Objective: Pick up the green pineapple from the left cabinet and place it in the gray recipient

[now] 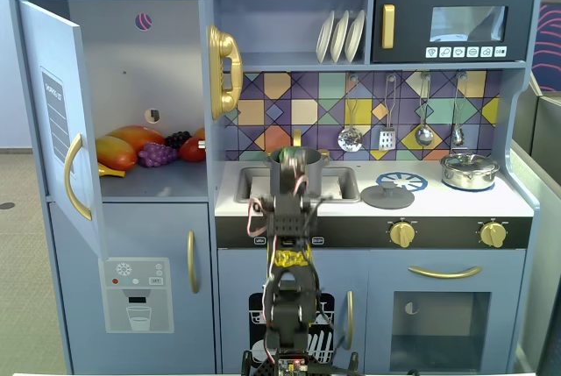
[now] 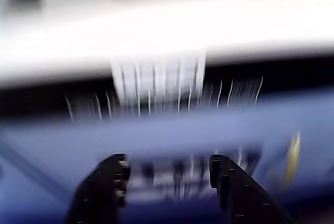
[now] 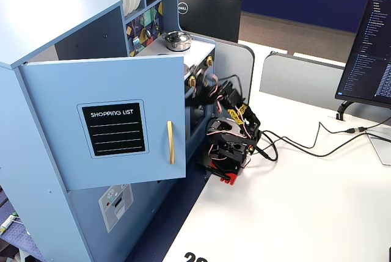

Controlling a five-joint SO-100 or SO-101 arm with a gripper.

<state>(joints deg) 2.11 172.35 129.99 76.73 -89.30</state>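
Tool (image 2: 169, 174) fingers are gaping apart, gripping nothing, in the blurred wrist view. Cabinet (image 1: 140, 95) is standing open at ten o'clock of the arm; gray pot (image 1: 296, 166) is sitting in the sink. Pineapple is hiding from sight.

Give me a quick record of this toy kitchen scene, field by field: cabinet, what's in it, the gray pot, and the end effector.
cabinet: left cabinet, door swung open
contents: orange fruits, purple grapes, a red piece; no green pineapple visible
gray pot: gray pot stands upright in the sink, partly hidden behind the arm
arm: raised in front of the sink, away from the cabinet
end effector: end effector open, holding nothing; wrist view blurred
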